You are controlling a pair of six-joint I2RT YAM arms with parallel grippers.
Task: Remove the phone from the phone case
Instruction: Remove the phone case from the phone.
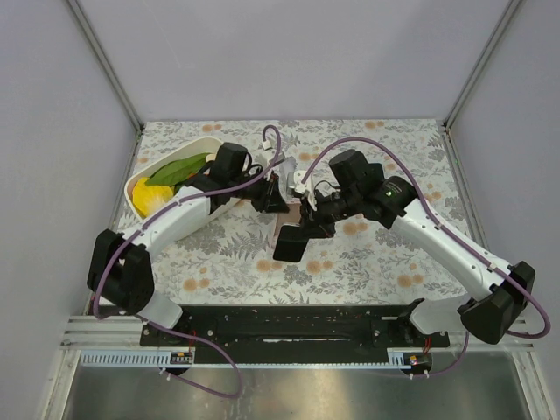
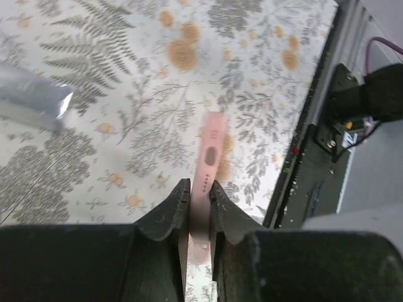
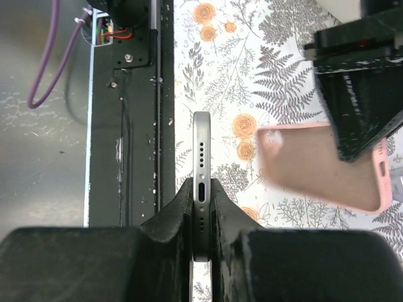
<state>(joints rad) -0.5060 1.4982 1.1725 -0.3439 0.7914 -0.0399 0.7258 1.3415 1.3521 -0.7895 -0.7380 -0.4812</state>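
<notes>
Floral-print tablecloth (image 1: 376, 262) covers the table inside a grey-walled booth. Top view: 2 arms reach in toward frame center. A white bowl (image 1: 194, 142) sits at upper left with a green leafy item (image 1: 179, 169) and a yellow item (image 1: 150, 194) in it. The left gripper (image 1: 273, 199) is just left of center and the right gripper (image 1: 308, 223) is just right of it, the 2 near each other. The dark phone (image 1: 290, 243) hangs below the right gripper, off the cloth. The case is hard to make out from here.

Left wrist view: the left gripper (image 2: 198, 189) is clamped on the pink phone case (image 2: 211, 157), seen edge-on and sticking up from the fingers (image 2: 173, 211) toward frame center. No phone is in the case. A blurred silver object (image 2: 31, 97) lies on the cloth at upper left. The black base plate (image 2: 308, 189) runs down the right side.

Right wrist view: the right gripper (image 3: 201, 189) is clamped on the phone (image 3: 201, 151) at its bottom edge, port and speaker holes facing the camera. The phone is bare, out of the case. The pink case (image 3: 302, 173) is at right of frame, apart from the phone, with the left gripper's black body (image 3: 362, 94) over its upper right corner. The base plate (image 3: 135, 126) is at left.
</notes>
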